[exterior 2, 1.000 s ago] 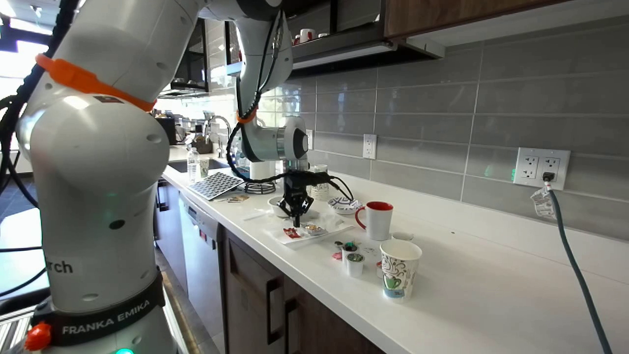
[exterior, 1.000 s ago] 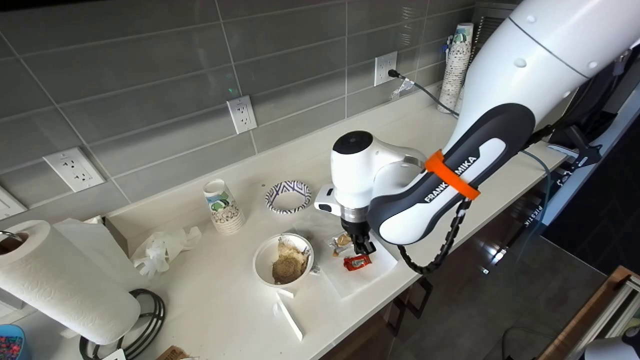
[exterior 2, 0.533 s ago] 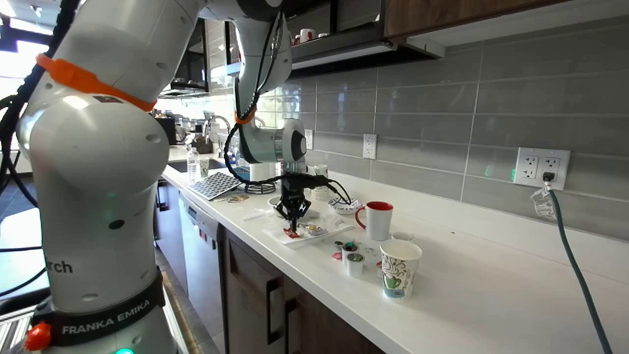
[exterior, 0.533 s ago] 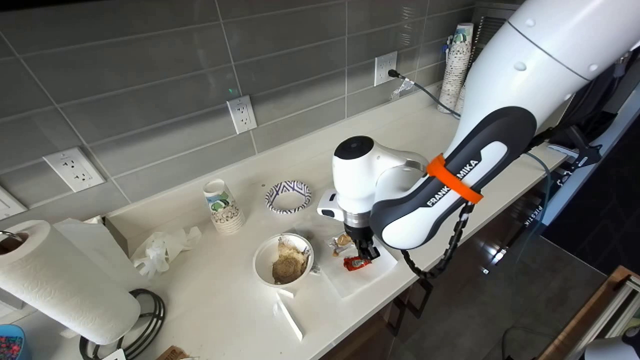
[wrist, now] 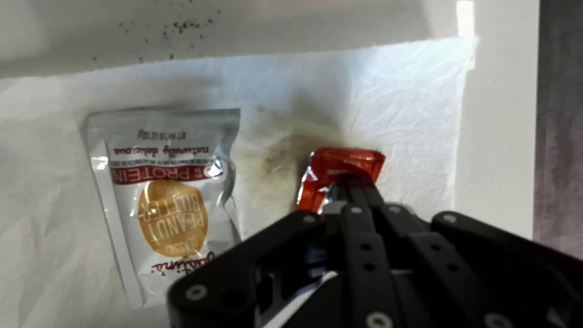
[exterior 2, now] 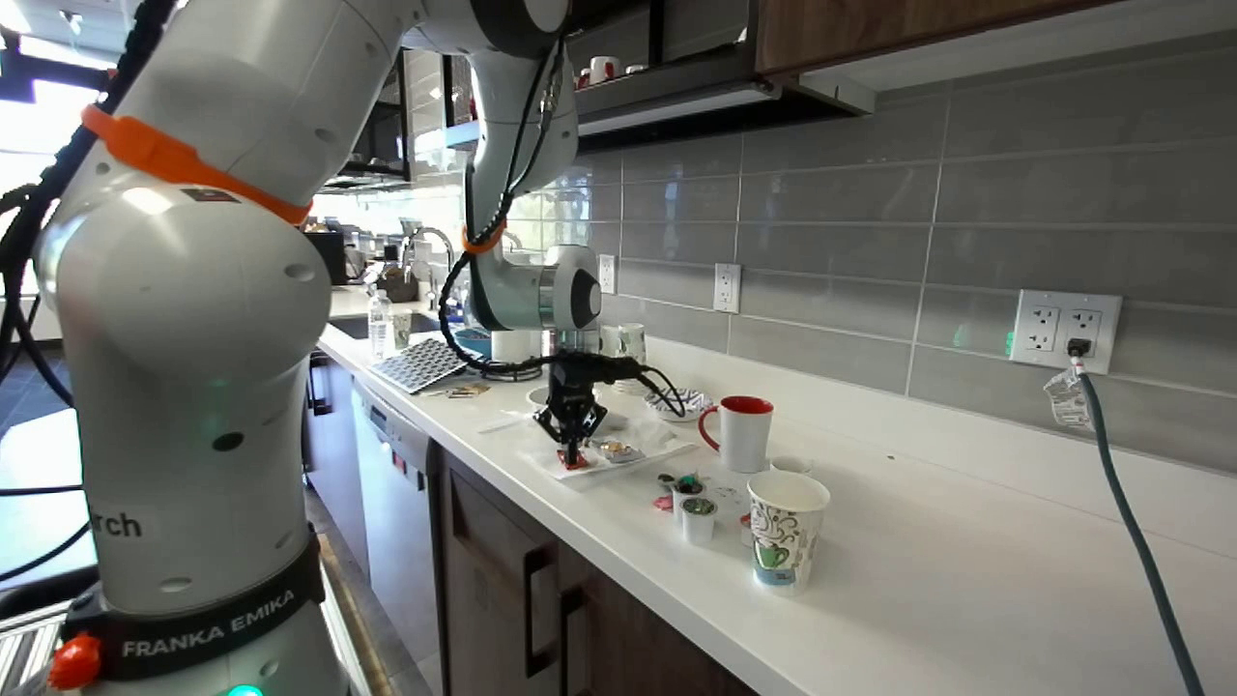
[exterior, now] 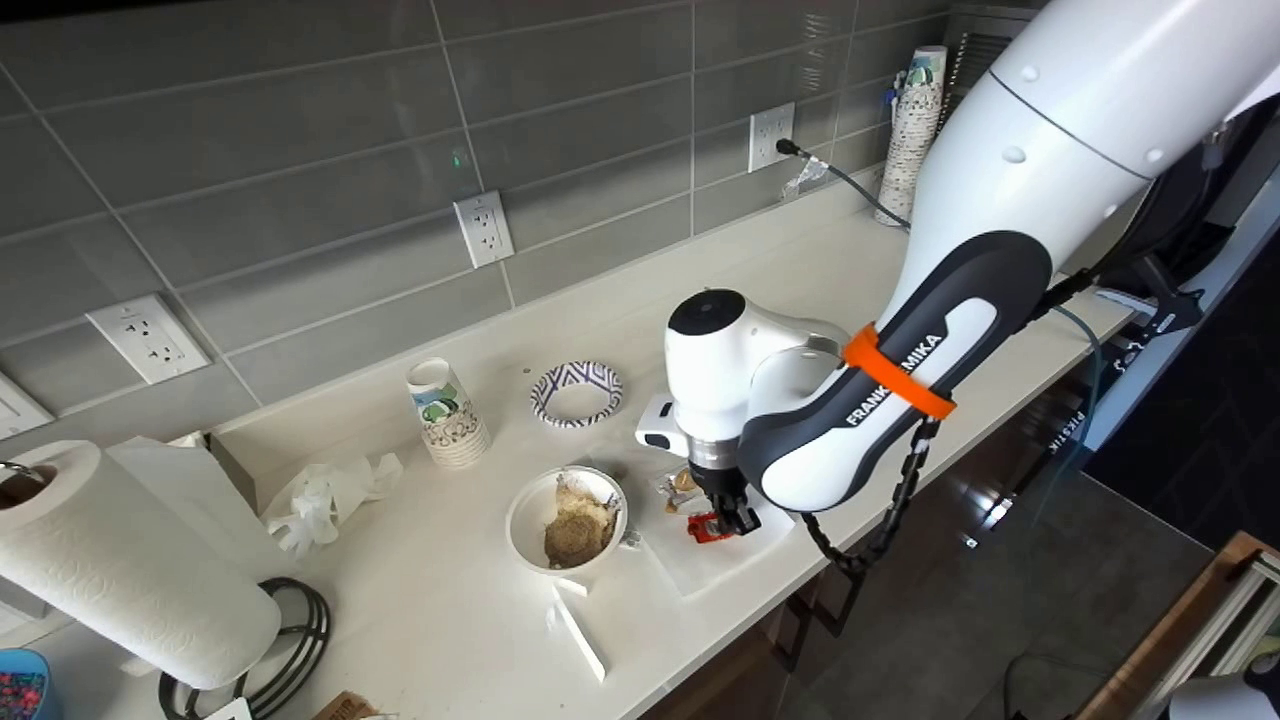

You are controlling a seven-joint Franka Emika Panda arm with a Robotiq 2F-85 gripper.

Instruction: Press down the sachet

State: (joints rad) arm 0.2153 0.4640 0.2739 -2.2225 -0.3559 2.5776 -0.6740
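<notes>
The gripper [wrist: 357, 182] has come lower since the earlier frame, its fingers together. Left to right in an exterior view are a white bowl [exterior: 530, 510], a peanut butter packet [exterior: 676, 491] and, on white paper [exterior: 688, 572], a red sachet [wrist: 328, 168]; shiny and creased, it lies partly hidden beneath the fingertips.

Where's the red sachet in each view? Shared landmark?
In an exterior view: red sachet, below centre, slightly right.
In an exterior view: red sachet, below centre, slightly left.
Wrist view: red sachet, slightly right of centre, partly behind the gripper.
Shared landmark: the peanut butter packet beside it.
</notes>
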